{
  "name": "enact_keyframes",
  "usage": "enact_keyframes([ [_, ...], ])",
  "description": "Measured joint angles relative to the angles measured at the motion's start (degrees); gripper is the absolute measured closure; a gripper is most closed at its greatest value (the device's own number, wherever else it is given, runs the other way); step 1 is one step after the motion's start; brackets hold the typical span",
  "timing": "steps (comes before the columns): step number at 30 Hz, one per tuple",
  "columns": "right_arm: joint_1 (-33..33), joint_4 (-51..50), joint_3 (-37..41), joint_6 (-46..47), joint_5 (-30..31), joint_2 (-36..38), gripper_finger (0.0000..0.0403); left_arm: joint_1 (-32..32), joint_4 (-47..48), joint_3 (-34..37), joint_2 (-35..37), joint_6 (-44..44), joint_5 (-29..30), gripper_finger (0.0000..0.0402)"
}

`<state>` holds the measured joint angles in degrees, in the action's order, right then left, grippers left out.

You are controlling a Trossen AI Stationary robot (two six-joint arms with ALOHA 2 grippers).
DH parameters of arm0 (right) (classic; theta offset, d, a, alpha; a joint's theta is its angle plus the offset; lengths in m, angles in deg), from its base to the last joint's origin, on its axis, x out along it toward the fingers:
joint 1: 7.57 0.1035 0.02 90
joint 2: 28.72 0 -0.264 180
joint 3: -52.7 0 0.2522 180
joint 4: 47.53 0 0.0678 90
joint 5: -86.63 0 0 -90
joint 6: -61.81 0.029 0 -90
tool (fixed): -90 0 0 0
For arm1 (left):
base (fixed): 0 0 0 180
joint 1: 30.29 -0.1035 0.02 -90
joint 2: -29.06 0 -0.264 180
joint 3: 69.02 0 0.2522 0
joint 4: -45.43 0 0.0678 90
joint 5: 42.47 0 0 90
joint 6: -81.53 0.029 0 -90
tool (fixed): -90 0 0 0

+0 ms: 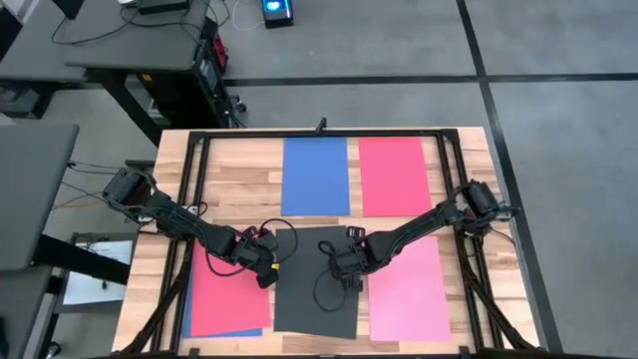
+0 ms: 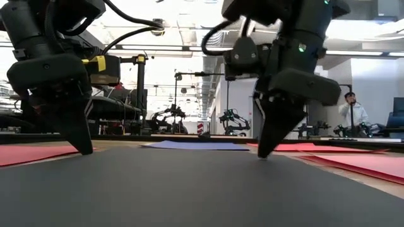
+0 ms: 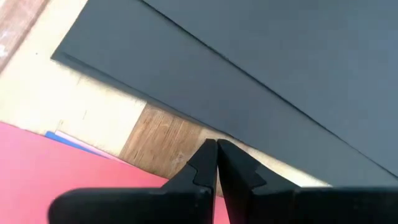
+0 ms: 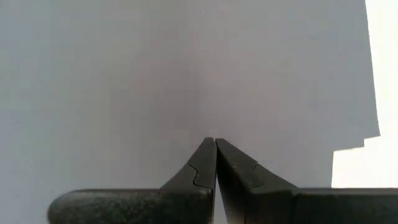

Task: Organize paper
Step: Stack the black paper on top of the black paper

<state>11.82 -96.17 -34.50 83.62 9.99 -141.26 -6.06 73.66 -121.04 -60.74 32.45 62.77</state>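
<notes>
A black sheet lies flat at the near middle of the table. The left wrist view shows a second black edge on top of it. A red sheet lies to its left over a blue one, and a pink sheet lies to its right. Another blue sheet and another red sheet lie at the far side. My left gripper is shut, tips down at the black paper's left edge. My right gripper is shut on top of the black paper. My left gripper has its shut fingertips down by the left edge of the black paper, over the bare wood beside the red sheet. They point down from above. Whether they touch the paper, I cannot tell. My right gripper presses its shut fingertips down on the top face of the black paper, right of its middle. They come from above, slanting in from the table's right. The paper lies flat on the table.
A black metal frame runs along the table's sides and far edge. Strips of bare wood separate the sheets. Beyond the table the low view shows other robot rigs and a person standing far off on the right.
</notes>
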Motion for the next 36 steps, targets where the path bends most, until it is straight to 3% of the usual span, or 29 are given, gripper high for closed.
enact_keyframes([
  [8, 1.53, -5.05, -3.47, 0.03, 0.02, 0.21, 0.0403, 0.00, 1.18, -0.02, -0.04, -1.12, -0.02, 0.0402],
  [17, 3.20, -18.01, -3.99, 3.32, 1.57, 0.32, 0.0403, 0.02, 1.37, -0.02, -0.04, -1.12, -0.02, 0.0402],
  [36, 1.38, -10.61, 1.84, 3.60, -2.09, 0.54, 0.0403, 0.04, 1.48, 0.02, -0.07, -0.86, -0.09, 0.0402],
])
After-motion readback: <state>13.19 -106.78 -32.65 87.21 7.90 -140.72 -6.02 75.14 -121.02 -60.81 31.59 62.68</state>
